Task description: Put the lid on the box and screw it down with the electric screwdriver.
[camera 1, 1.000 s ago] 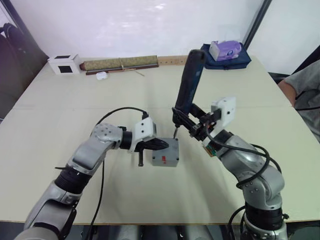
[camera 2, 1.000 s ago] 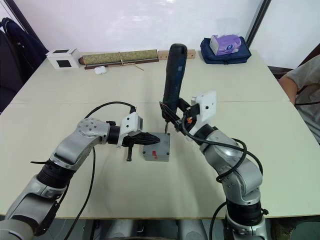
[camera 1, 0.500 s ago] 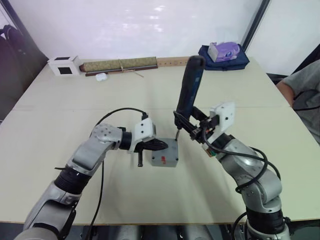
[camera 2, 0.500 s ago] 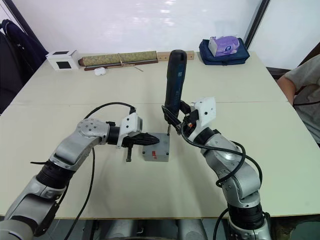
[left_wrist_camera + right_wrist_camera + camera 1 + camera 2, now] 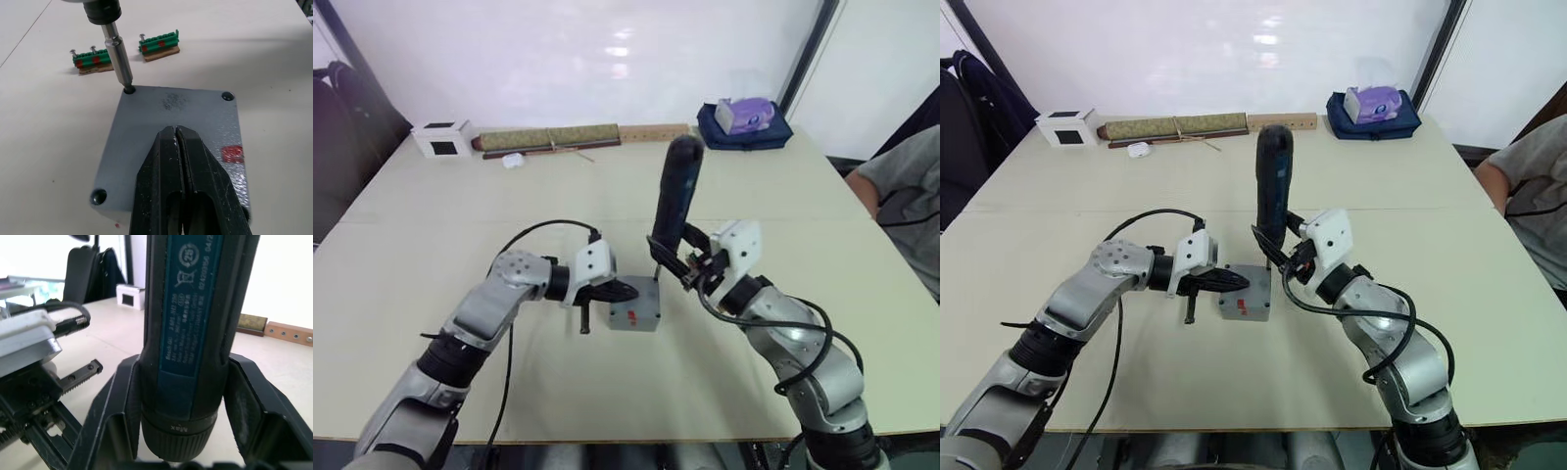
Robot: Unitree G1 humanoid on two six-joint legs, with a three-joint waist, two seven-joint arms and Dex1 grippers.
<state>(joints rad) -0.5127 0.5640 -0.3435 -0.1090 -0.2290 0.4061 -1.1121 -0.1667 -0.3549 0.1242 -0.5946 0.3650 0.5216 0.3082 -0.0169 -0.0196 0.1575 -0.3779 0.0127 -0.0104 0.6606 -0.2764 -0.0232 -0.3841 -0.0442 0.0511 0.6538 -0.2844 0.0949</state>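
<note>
while the broad cream table [image 5: 1449,323] is carrying everything, the box [image 5: 1246,305] is sitting near its middle with the lid [image 5: 171,127] already lying on top of it, closing it so that nothing inside is showing. the box is a small square enclosure of grey plastic with a red mark on its near side; the lid is a flat, faintly speckled grey plate with rounded corners and a recessed screw hole in each visible corner. along the far edge a long roll of patterned greenish material [image 5: 1175,127] is lying beside a wooden strip, a white cube with a black square face [image 5: 1069,126] is standing at the far left, and a dark blue bag [image 5: 1373,122] is holding a purple tissue pack [image 5: 1373,100] at the far right.

the electric screwdriver [image 5: 1271,196], a long dark cylinder with a blue label, is standing nearly upright, and its thin metal bit is pressing into the lid's far corner hole. the right gripper [image 5: 181,396] is clamping the tool's lower barrel between its black fingers. the left gripper [image 5: 177,142] is resting on the lid with its two fingers pressed together, pinching nothing.

two small green ribbed strips [image 5: 124,51], each carrying screws, are lying on the table just to the right of the box.
</note>
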